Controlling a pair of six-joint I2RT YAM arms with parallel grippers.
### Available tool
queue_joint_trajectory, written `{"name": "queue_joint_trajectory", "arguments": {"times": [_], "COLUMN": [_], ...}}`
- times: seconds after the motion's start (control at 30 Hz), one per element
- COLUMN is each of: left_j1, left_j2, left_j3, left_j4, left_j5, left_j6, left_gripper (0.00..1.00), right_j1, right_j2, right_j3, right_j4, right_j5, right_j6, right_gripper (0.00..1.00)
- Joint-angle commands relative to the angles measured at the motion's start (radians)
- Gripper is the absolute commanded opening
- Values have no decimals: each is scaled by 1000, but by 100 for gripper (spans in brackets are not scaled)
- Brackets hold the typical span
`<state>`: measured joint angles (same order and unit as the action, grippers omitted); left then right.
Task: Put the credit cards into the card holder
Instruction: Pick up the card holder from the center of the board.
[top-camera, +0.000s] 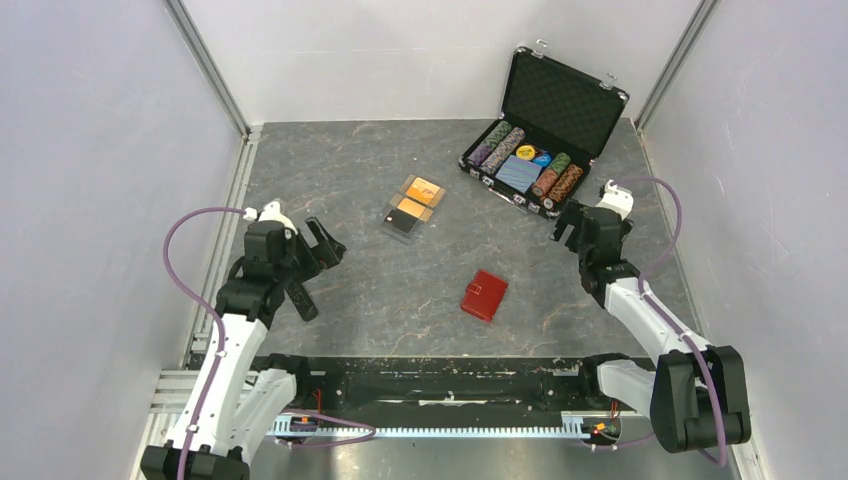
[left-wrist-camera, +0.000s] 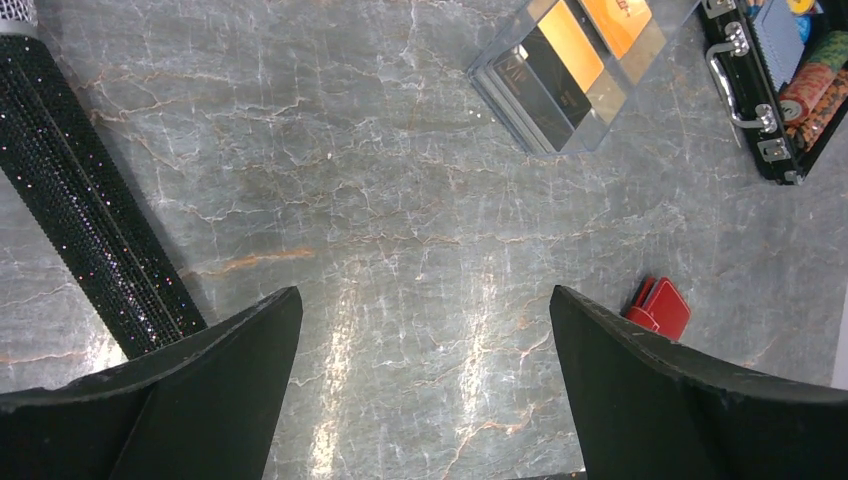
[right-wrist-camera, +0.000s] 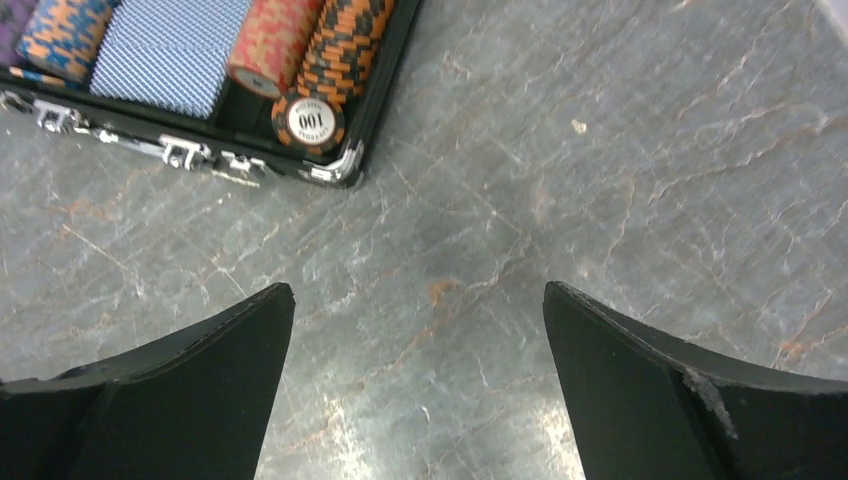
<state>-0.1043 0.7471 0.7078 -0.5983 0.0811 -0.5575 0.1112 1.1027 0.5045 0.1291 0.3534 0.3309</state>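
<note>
Judging from how things lie, the task has not begun. The credit cards (top-camera: 413, 207), orange and black faces up, lie stacked in a clear tray (left-wrist-camera: 497, 90) on the tabletop (top-camera: 380, 310), a little toward its far edge from the middle. The card holder (top-camera: 484, 295) lies flat and apparently folded shut, apart from the tray and nearer the near edge. The left gripper (top-camera: 320, 278) hovers by the left edge, jaws spread wide and holding nothing. The right gripper (top-camera: 572, 222) hangs just beside the open chip case (top-camera: 560, 105) at the far right corner, equally wide and empty. Everything is left to do: opening the holder, lifting each card out of the tray and sliding it in.
</note>
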Motion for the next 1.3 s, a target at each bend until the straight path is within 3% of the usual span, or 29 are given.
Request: {"name": "queue_joint_trajectory", "arguments": {"times": [0.0, 0.3, 0.43, 0.67, 0.83, 1.03, 1.27], "left_j1": [3, 3, 3, -31, -159, -396, -526], "left_j2": [21, 97, 160, 363, 531, 755, 1023], "left_j3": [49, 13, -15, 47, 114, 213, 341], "left_j4": [-34, 9, 143, 252, 278, 352, 400], "left_j5": [-4, 95, 252, 402, 443, 465, 518], "left_j6": [-10, -18, -18, -128, -136, -180, -210], "left_gripper": [100, 100, 100, 100, 100, 100, 93], "right_j1": [2, 2, 1, 2, 8, 22, 54], "right_j2": [11, -7, -24, -7, -5, 16, 1], "right_j3": [84, 114, 111, 111, 74, 45, -75], "right_j4": [-211, -276, -292, -341, -353, -375, -280], "right_j5": [-36, -71, -108, -322, -489, -665, -799], "right_j6": [61, 33, 18, 3, 37, 114, 259], "right_gripper": [98, 98, 98, 98, 98, 99, 88]}}
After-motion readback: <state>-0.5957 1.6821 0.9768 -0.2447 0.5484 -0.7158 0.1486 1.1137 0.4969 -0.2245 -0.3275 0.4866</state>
